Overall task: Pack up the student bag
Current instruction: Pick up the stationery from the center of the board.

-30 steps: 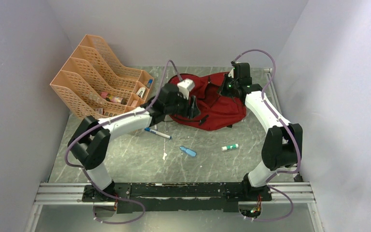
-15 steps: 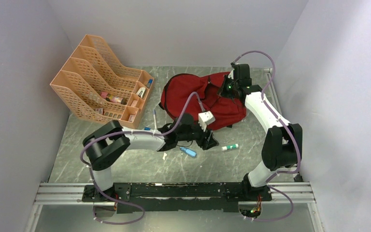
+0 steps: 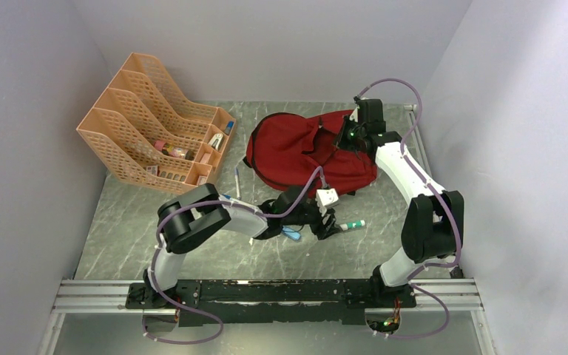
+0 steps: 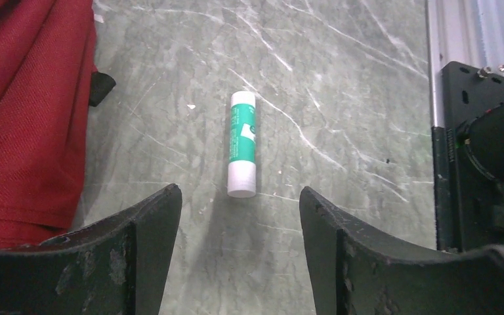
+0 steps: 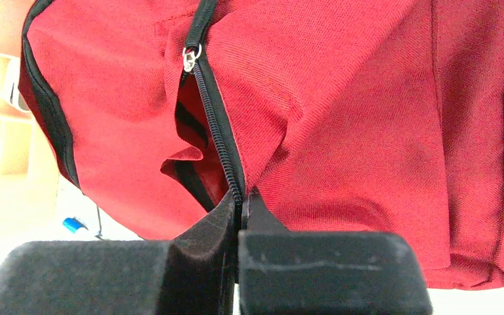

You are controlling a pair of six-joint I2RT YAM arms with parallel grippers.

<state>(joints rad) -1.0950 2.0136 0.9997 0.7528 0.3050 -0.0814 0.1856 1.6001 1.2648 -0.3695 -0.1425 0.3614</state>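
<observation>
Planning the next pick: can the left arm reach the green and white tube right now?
Probably yes: the left gripper is open, and the tube lies on bare table straight ahead of it, clear of the student bag.

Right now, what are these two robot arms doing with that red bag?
They are packing a soft dark-red fabric backpack. The right gripper is shut on the bag's black zipper edge, pinching it. The left gripper stands open just short of a small green-and-white tube lying on the grey-green marbled table beside the bag; the tube is not yet gripped.
</observation>
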